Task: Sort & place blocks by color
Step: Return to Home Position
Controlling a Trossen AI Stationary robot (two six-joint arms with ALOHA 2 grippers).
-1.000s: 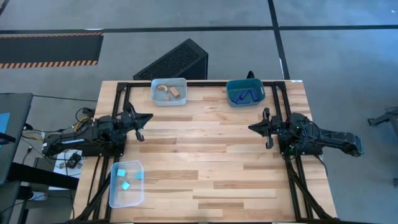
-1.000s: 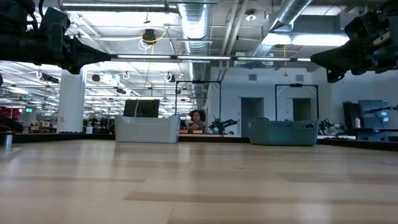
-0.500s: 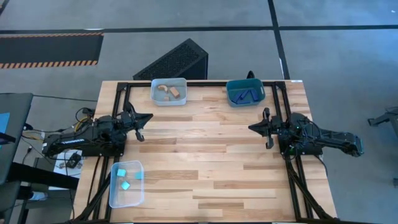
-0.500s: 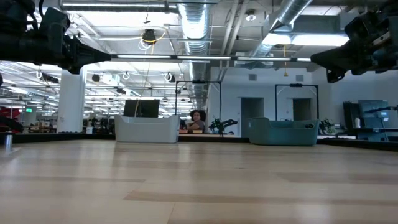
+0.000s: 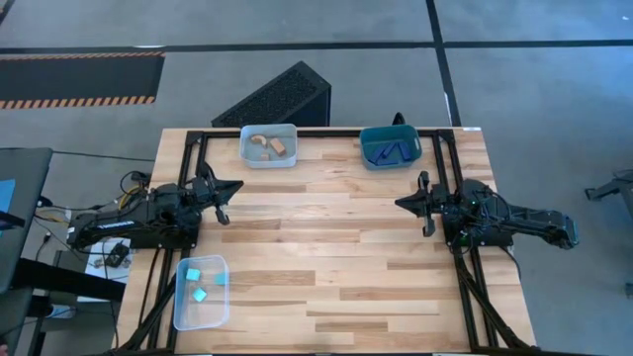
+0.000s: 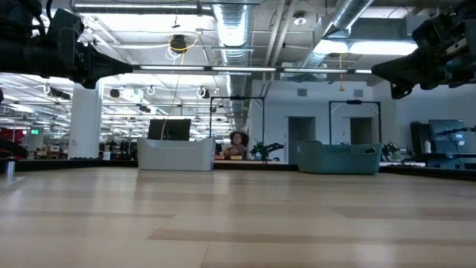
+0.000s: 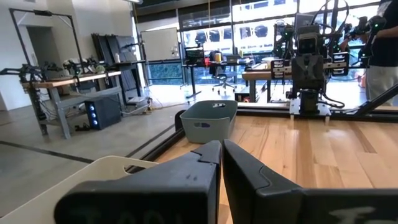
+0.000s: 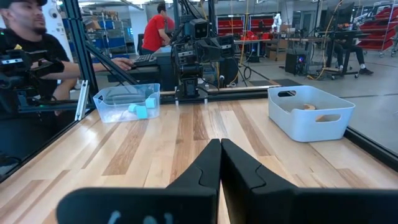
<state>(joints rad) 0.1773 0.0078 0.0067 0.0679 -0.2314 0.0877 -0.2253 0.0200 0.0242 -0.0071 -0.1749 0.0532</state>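
- Resting at the left edge of the tabletop, the left gripper points toward the middle. The left wrist view shows its jaws pressed together with only a thin slit between them, pinching nothing.
- Right gripper: at the right edge of the tabletop, facing the left gripper and well apart from it. The right wrist view shows its jaws likewise pressed together and empty.
- Tan wooden pieces: inside the pale bin at the far edge, left of centre.
- Dark blue bars: inside the teal bin at the far edge, right of centre, leaning across one another.
- Cyan cubes: three show, inside the clear bin near the front left corner.
- Writing: a pale line of lettering runs along the left arm, too small to read. No bin carries a legible label.
- Room, as seen in the right wrist view: a person in a dark shirt is beside the tabletop's edge, and another in a red shirt is farther back.
- Floor: orange and black hazard stripes lie to the far left. A black perforated box stands just beyond the far edge.
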